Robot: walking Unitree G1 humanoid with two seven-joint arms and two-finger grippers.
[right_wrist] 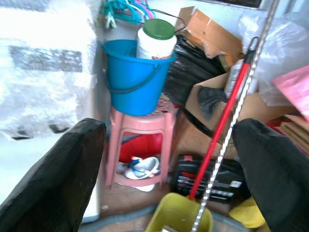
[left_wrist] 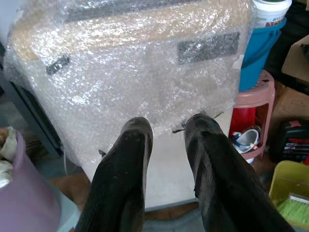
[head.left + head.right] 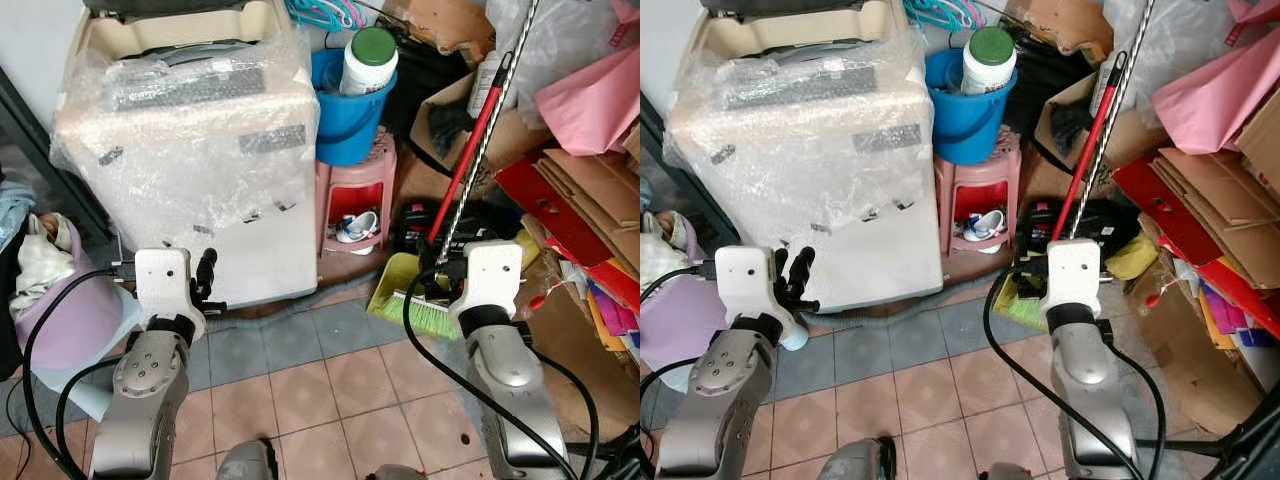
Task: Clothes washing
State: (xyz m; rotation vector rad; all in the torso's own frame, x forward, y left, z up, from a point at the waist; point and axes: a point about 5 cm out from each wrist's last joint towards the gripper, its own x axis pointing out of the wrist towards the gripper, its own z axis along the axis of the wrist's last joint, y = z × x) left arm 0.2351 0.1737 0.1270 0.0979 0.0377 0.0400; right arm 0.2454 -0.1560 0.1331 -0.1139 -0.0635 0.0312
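Note:
A cream washing machine [image 3: 200,170] wrapped in bubble wrap stands straight ahead, its lid at the top. To its left a purple basin [image 3: 70,320] holds pale crumpled clothes [image 3: 40,255]. My left gripper [image 2: 169,128] is raised before the machine's lower front. Its black fingers [image 3: 205,272] are a little apart, open, with nothing between them. My right gripper [image 1: 169,125] is held out on the right, pointing towards the stool and broom. Its fingers [image 1: 72,169] are spread wide and empty.
A blue bucket [image 3: 345,115] holding a white jar with a green lid [image 3: 368,60] sits on a pink stool [image 3: 358,195] beside the machine. A red-handled broom [image 3: 465,170], a yellow-green dustpan [image 3: 395,280] and piled cardboard [image 3: 590,200] crowd the right. Tiled floor [image 3: 320,390] lies below.

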